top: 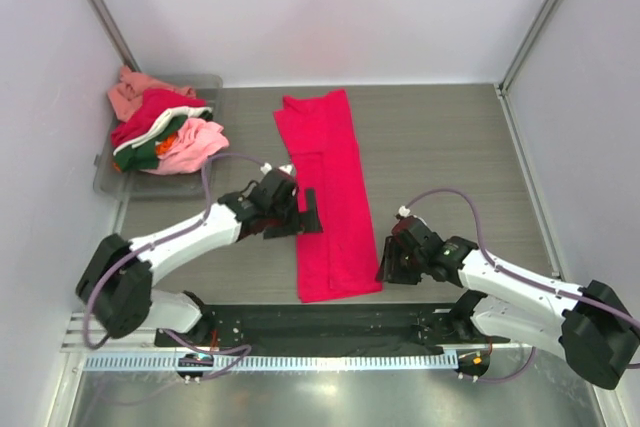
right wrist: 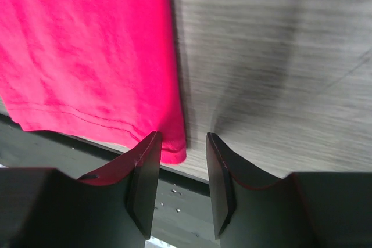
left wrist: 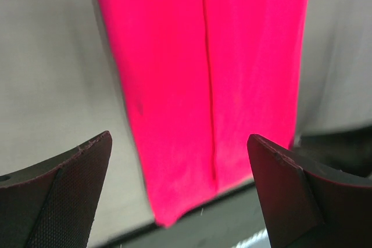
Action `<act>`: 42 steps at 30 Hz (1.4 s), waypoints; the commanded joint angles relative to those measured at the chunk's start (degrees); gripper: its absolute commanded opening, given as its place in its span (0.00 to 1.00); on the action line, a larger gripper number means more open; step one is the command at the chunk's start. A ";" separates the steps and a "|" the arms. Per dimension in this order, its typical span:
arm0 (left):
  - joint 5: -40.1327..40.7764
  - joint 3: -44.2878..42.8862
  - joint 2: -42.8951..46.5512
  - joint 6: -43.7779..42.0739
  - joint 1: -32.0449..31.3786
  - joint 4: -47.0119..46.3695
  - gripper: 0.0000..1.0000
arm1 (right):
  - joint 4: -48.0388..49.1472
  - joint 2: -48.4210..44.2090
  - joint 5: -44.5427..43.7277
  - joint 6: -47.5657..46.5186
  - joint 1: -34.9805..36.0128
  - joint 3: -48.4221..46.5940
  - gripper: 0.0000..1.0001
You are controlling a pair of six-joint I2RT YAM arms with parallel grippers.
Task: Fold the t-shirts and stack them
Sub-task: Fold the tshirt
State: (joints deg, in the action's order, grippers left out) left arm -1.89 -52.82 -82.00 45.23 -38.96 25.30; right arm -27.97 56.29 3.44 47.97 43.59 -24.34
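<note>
Crimson cloth is lying as one long narrow strip down the middle of the overhead frame: the crimson t-shirt (top: 330, 197) is resting on the bench (top: 450, 147) with its sides folded in lengthwise, running from upper centre to lower centre. A seam-like fold line is showing along its length in the left wrist view (left wrist: 197, 85), and the surface is looking mostly smooth, with faint creases near the stitched hem at the lower end (right wrist: 87, 56).

Judging by this, the task is sitting at an early stage. Only the lengthwise folding of this one shirt is looking done; it is likely waiting to be folded across its length, and no folded stack is showing anywhere. The pile of t-shirts (top: 165, 132), in salmon, pink, red, green, white and orange, is lying crumpled in the bin (top: 205, 82) at the upper left, unfolded.

The left gripper (top: 308, 215) is hovering over the strip's left edge near mid-frame, its jaws standing wide apart with nothing between them (left wrist: 179, 137). The right gripper (top: 392, 262) is sitting at the strip's lower right corner; its jaws (right wrist: 183, 137) are standing a little apart, holding nothing, with the hem corner just beside one finger.
</note>
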 commanded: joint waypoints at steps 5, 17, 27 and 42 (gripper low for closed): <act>5.41 15.19 17.38 13.81 -11.04 -3.24 0.98 | 0.10 -0.40 3.23 2.48 1.14 1.75 0.43; 8.31 26.53 25.12 24.11 -18.96 -3.76 0.80 | 1.86 2.42 4.64 2.31 2.64 2.72 0.28; 2.77 32.86 27.95 28.24 -19.22 -9.47 0.56 | 2.74 2.33 4.91 2.75 3.43 2.63 0.02; -0.04 35.33 19.68 30.62 -21.94 -20.99 0.06 | 3.27 0.05 5.43 3.71 3.69 3.77 0.01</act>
State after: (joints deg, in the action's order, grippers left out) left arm -1.15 -18.39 -61.76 75.57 -59.75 6.79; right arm -24.25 57.54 7.90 51.20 46.78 -21.23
